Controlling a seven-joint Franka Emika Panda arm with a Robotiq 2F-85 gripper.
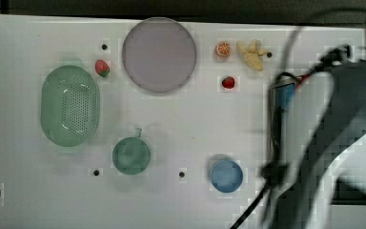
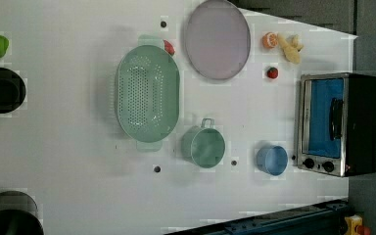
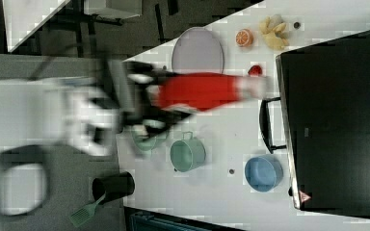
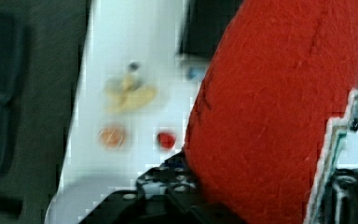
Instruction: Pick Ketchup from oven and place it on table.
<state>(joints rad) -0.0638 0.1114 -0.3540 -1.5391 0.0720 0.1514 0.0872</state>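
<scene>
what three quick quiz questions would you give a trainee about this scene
1. True or false: the gripper is holding the Ketchup.
2. In the left view, which thing stands closest to the oven? A the blue bowl; B the purple plate; C the green cup.
3. What colour is the colander?

Key: 1 true; 2 A; 3 green.
</scene>
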